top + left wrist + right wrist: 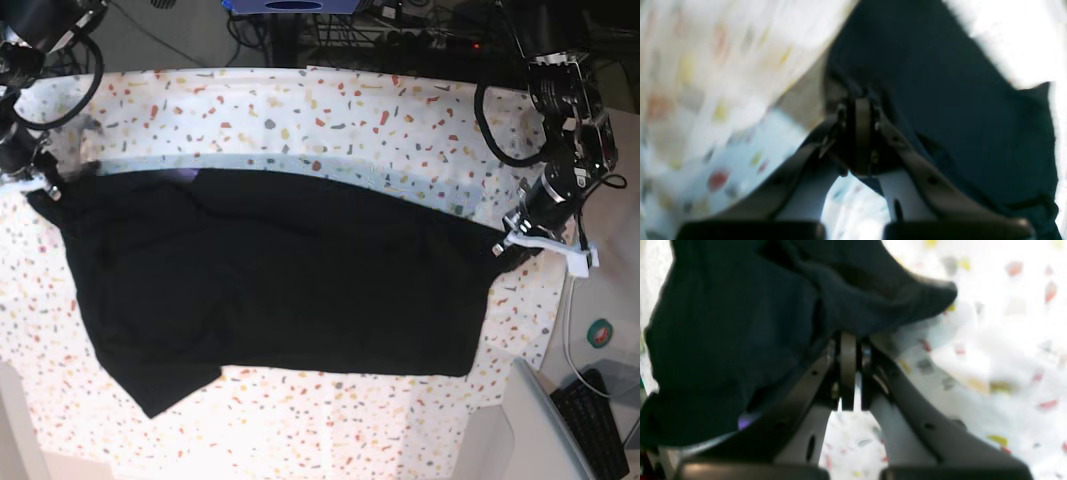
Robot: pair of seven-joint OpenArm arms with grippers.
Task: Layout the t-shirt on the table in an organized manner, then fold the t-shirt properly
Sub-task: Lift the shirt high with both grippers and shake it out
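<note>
The black t-shirt [280, 280] is stretched wide between my two grippers, its upper edge pulled taut and the rest lying over the speckled table [350, 110]. A bit of purple print shows at the upper edge. My left gripper [508, 240], on the right of the base view, is shut on the shirt's right end; the left wrist view shows its tips [862, 100] pinching black fabric [940, 100]. My right gripper [45, 187], on the left of the base view, is shut on the shirt's left end; the right wrist view shows its tips [848, 338] under bunched fabric [740, 323] above the table [1007, 340].
A keyboard [600, 425] and a green round object [603, 333] sit off the table's right edge, beside a white cable [568, 320]. Cables and equipment [400, 20] stand behind the far edge. The shirt's lower left corner [150, 395] hangs toward the near edge.
</note>
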